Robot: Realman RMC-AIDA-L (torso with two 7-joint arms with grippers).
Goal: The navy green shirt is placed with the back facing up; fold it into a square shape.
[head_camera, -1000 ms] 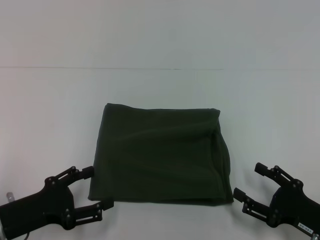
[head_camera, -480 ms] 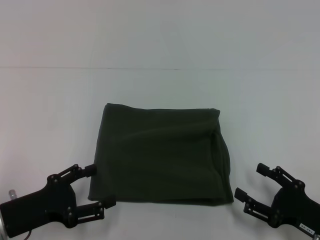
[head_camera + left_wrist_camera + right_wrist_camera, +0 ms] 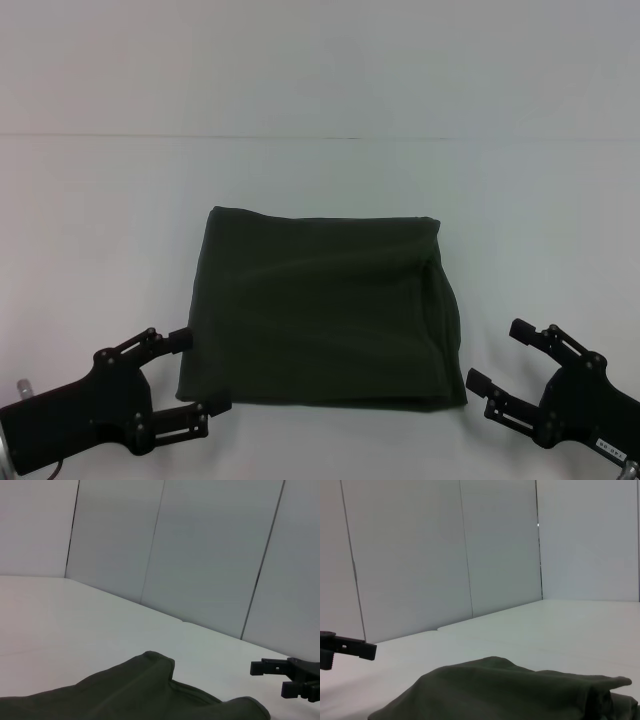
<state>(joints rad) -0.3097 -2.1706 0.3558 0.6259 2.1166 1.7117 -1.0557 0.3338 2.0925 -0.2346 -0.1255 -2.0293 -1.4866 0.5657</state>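
The navy green shirt (image 3: 320,305) lies folded into a rough square on the white table (image 3: 320,170), in the middle of the head view. Its fabric also fills the low part of the left wrist view (image 3: 125,692) and the right wrist view (image 3: 510,690). My left gripper (image 3: 197,373) stands open just off the shirt's near left corner, holding nothing. Beside the near right corner my right gripper (image 3: 495,357) is open too, apart from the cloth. The right gripper shows far off in the left wrist view (image 3: 292,677), and the left gripper's fingertips (image 3: 342,647) in the right wrist view.
White wall panels (image 3: 210,555) rise behind the table. Bare tabletop (image 3: 100,230) surrounds the shirt on every side.
Both grippers have shifted only slightly near the shirt's front corners. The shirt has not moved.
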